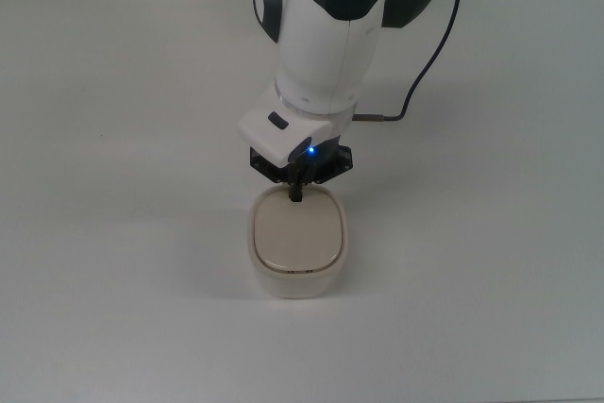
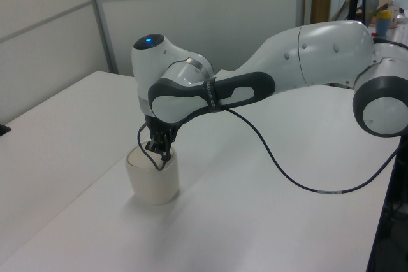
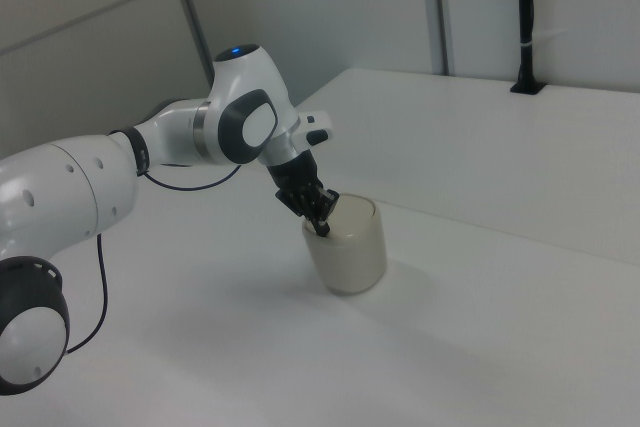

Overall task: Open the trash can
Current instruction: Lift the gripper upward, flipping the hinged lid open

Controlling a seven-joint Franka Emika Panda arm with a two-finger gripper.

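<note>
One closed end effector [image 1: 296, 193] on trash can [image 1: 298, 243] lid.

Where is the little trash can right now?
The trash can sits on the white table, just below the middle of the top view, with the end effector touching the far edge of its beige lid.

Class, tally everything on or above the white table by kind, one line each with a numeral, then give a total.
Trash can: 1
Lid: 1
Robot arm: 1
Hand: 1
Black cable: 1
Total: 5
</note>
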